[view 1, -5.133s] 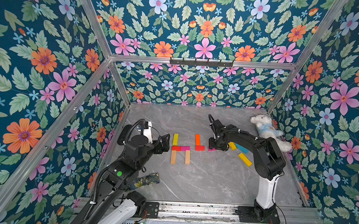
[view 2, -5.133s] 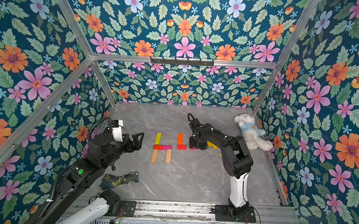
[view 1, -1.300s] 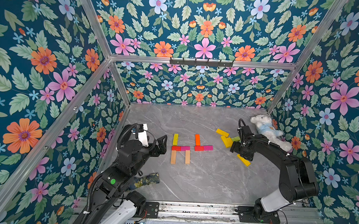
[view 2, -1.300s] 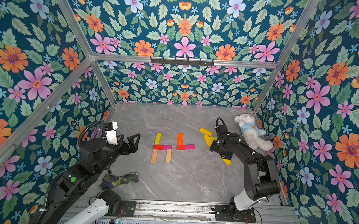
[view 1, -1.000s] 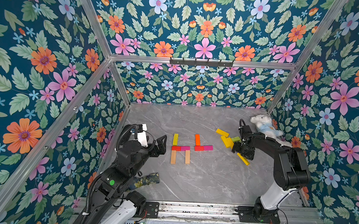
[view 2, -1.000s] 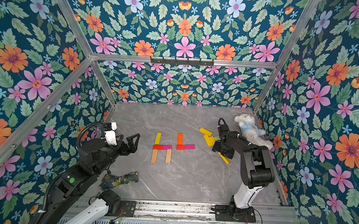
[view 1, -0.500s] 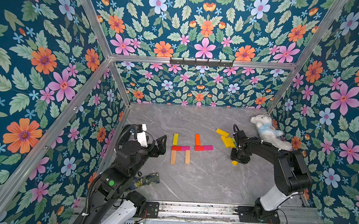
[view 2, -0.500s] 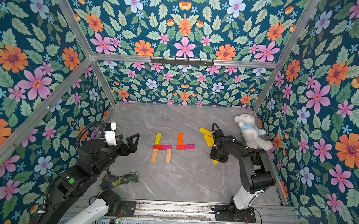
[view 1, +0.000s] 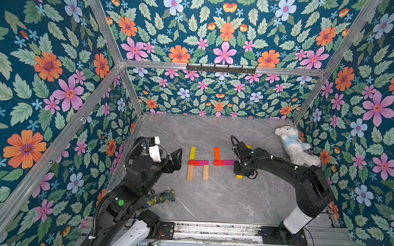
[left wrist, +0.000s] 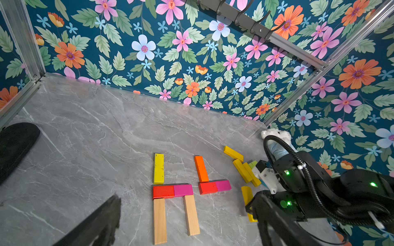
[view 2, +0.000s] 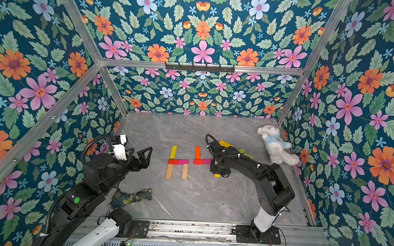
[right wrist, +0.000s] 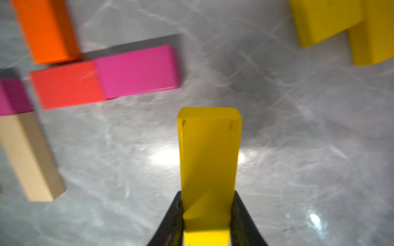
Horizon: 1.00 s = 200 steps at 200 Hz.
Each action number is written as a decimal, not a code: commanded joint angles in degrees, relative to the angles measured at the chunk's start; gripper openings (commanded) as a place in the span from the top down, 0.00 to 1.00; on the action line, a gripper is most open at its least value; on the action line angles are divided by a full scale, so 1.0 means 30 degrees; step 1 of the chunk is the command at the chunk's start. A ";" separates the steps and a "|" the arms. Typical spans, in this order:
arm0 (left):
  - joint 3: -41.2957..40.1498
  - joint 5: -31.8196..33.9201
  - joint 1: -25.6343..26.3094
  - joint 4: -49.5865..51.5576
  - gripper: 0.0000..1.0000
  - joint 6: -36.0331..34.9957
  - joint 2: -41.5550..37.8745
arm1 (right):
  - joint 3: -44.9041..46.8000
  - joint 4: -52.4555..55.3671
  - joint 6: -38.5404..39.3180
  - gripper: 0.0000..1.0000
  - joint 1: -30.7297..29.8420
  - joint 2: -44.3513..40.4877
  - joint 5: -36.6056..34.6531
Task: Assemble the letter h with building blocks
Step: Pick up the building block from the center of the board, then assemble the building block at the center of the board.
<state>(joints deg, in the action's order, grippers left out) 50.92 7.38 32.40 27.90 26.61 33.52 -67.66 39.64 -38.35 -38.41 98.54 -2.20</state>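
- A yellow block (right wrist: 209,157) is clamped between the right fingers (right wrist: 171,221), which pinch its two long sides near one end. The rest sticks out ahead of them.
- It hangs low over the grey surface (view 1: 210,198), just beside the free end of a pink block (right wrist: 136,70) but not touching it. Whether its tip rests on the surface I cannot tell.
- That pink block lies end to end with a red block (right wrist: 66,84), and an orange block (right wrist: 45,29) runs off the red one at a right angle.
- Beside those three lies a five-block letter h (view 1: 198,163), made of yellow-green, red, pink and two plain wooden legs.
- A heap of spare blocks (left wrist: 243,168), yellow and green, lies behind the right arm (view 1: 281,165), near a white plush bear (view 1: 294,146).
- The left fingers (view 1: 177,153) are spread wide with nothing in them, on the other side of the h.
- A patterned cloth (view 1: 159,196) lies by the left arm (view 1: 127,194).
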 commanded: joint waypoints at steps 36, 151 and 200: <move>0.0046 0.0011 0.0010 0.0133 0.00 -0.0285 -0.0053 | -0.3965 0.1406 -0.2318 1.00 -0.3075 0.4132 0.0294; 0.0110 0.0264 0.0010 0.0221 0.00 -0.0374 -0.0157 | -0.5639 0.1512 -0.1896 1.00 -0.3533 0.6291 0.1055; 0.0195 0.0222 0.0010 0.0309 0.00 -0.0371 -0.0157 | -0.6244 0.1505 -0.1897 1.00 -0.3435 0.6806 0.0799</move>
<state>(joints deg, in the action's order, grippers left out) 50.92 7.62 32.40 27.92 26.39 33.10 -85.71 43.09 -44.12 -48.95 118.39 1.06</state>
